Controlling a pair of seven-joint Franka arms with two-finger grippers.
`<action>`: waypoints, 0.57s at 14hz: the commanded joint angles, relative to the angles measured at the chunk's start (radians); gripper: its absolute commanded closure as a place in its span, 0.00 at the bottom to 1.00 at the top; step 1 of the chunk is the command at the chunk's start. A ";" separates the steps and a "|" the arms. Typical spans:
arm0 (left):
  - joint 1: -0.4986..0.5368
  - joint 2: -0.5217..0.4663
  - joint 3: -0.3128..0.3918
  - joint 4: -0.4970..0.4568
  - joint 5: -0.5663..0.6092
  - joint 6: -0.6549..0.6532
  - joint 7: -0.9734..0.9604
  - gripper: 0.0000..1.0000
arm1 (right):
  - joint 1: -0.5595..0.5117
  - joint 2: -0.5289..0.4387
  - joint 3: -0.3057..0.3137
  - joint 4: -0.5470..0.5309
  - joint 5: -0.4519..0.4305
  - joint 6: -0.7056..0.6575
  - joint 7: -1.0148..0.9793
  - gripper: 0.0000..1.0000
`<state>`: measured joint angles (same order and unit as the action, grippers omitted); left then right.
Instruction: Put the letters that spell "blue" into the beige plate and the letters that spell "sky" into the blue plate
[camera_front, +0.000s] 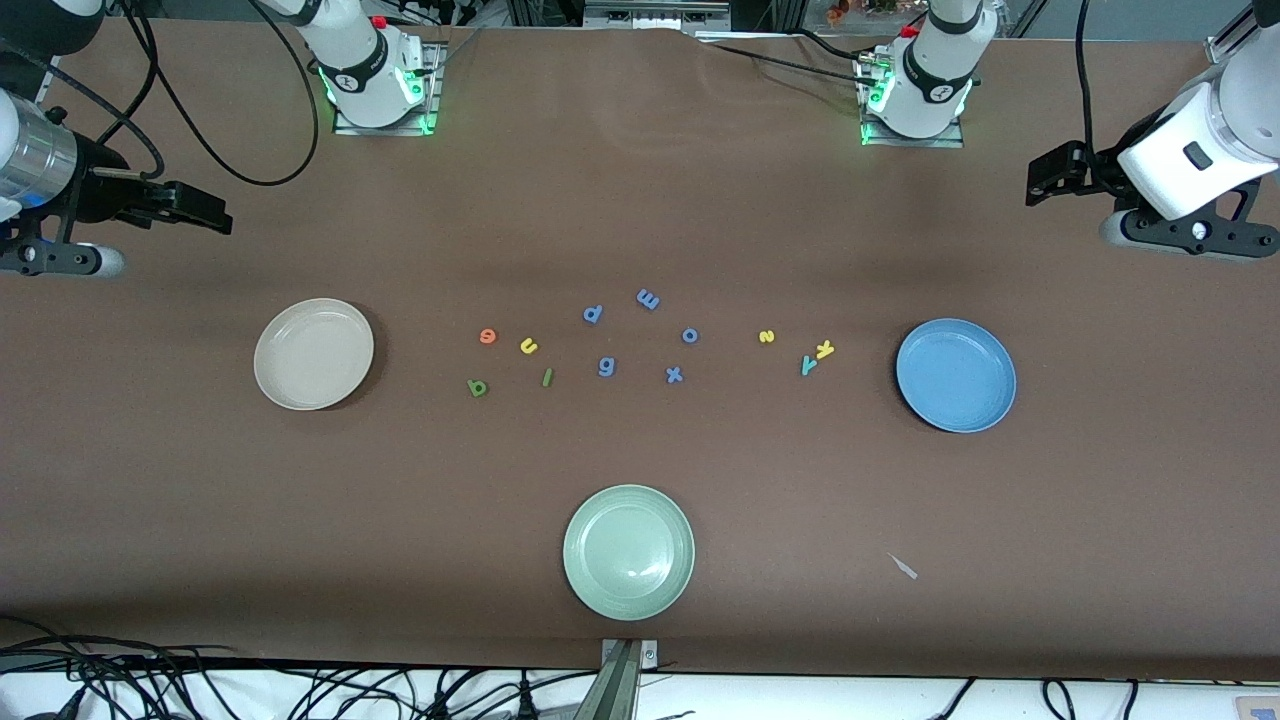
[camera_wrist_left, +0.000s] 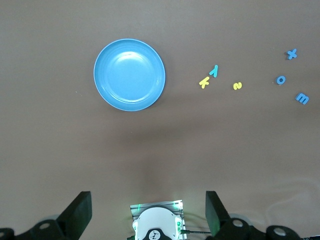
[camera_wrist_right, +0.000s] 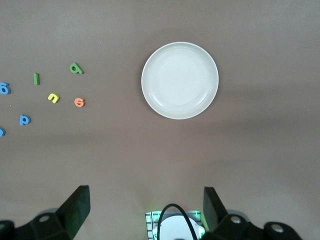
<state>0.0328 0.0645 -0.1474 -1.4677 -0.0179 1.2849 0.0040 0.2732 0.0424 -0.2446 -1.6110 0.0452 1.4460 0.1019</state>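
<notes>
Lying loose: seven task letters (camera_front: 528, 346), five periwinkle letters (camera_front: 675, 375), three plates (camera_front: 628, 551).

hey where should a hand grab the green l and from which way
Come straight down from above and pinch the l across its thin width at mid-length. It lies flat as a narrow bar, clear of the u and b, so its long sides are free.

Beige plate (camera_front: 313, 354), blue plate (camera_front: 955, 375), pale green plate (camera_front: 628, 552), brown table (camera_front: 640, 480), periwinkle letters (camera_front: 674, 374)

Robotics lab, brown-covered table (camera_front: 640, 200), two bolted arm bases (camera_front: 380, 90), loose cables (camera_front: 200, 690) along edge
</notes>
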 joint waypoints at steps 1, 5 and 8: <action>-0.001 0.003 -0.001 0.024 0.003 -0.021 -0.012 0.00 | 0.011 -0.002 -0.010 -0.001 -0.030 0.055 -0.008 0.00; -0.001 0.003 -0.001 0.024 0.003 -0.021 -0.012 0.00 | 0.012 -0.002 -0.010 0.000 -0.051 0.082 -0.002 0.00; -0.001 0.003 -0.001 0.024 0.003 -0.021 -0.012 0.00 | 0.012 -0.002 -0.010 0.000 -0.050 0.102 -0.001 0.00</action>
<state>0.0328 0.0645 -0.1474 -1.4676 -0.0179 1.2849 0.0040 0.2734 0.0429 -0.2452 -1.6114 0.0097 1.5352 0.1020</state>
